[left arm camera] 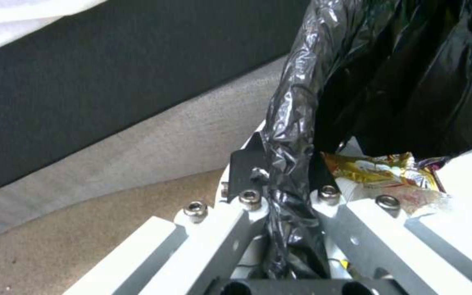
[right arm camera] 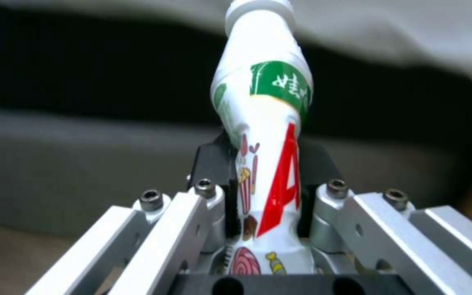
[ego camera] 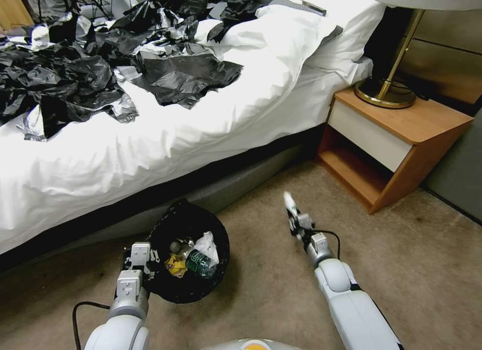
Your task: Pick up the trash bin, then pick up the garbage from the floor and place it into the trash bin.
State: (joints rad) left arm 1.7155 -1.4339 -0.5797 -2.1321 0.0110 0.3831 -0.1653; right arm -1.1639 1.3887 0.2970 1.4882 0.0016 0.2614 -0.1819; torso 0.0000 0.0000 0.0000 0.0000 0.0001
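Observation:
The trash bin (ego camera: 165,289), lined with a black bag, stands on the carpet beside the bed. Inside it lies garbage: a yellow wrapper (ego camera: 175,264), a green-labelled bottle (ego camera: 200,263) and white paper (ego camera: 207,243). My left gripper (ego camera: 146,259) is shut on the bin's near-left rim; the left wrist view shows its fingers (left arm camera: 247,164) clamping the black bag (left arm camera: 288,155) with the yellow wrapper (left arm camera: 375,169) just beyond. To the bin's right, above the floor, my right gripper (ego camera: 295,218) is shut on a small white bottle (ego camera: 287,199) with a green and red label (right arm camera: 263,123).
A bed (ego camera: 150,139) with white bedding fills the left, with loose black bags (ego camera: 75,74) strewn on it. A wooden nightstand (ego camera: 396,139) with a brass lamp (ego camera: 386,91) stands at the right. Open carpet (ego camera: 416,259) lies in front of it.

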